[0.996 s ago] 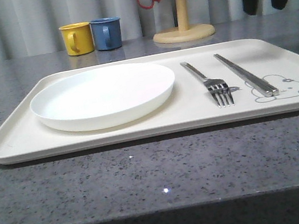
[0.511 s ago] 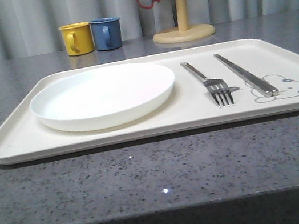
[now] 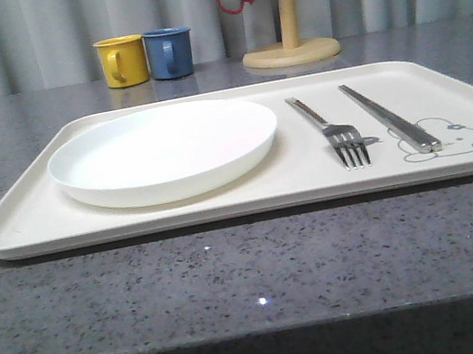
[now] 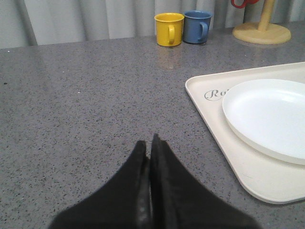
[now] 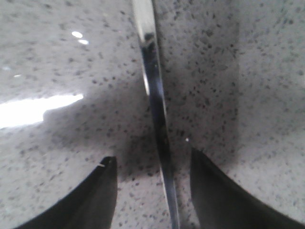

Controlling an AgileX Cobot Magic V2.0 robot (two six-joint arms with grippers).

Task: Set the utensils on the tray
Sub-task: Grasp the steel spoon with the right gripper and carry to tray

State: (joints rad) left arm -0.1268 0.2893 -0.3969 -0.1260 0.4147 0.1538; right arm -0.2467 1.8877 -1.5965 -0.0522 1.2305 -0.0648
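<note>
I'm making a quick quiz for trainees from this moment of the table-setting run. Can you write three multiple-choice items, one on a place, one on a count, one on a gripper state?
1. Where does the slim silver four-tined fork lie on the large cream rectangular tray?
A. Under the plate
B. Between the round white plate and the flat metal chopsticks
C. Off the tray, on the counter

2. How many mugs stand side by side on the grey speckled counter behind the tray?
A. Two
B. Four
C. None

3. How does the right gripper stand?
A. Shut on a mug
B. Shut with fingers together
C. Open, a finger on either side of a slim shiny metal handle

Answers: 1 B, the fork lies right of the plate and left of the chopsticks. 2 A, a yellow mug and a blue mug. 3 C, the right wrist view shows a gap on each side of the handle.
</note>
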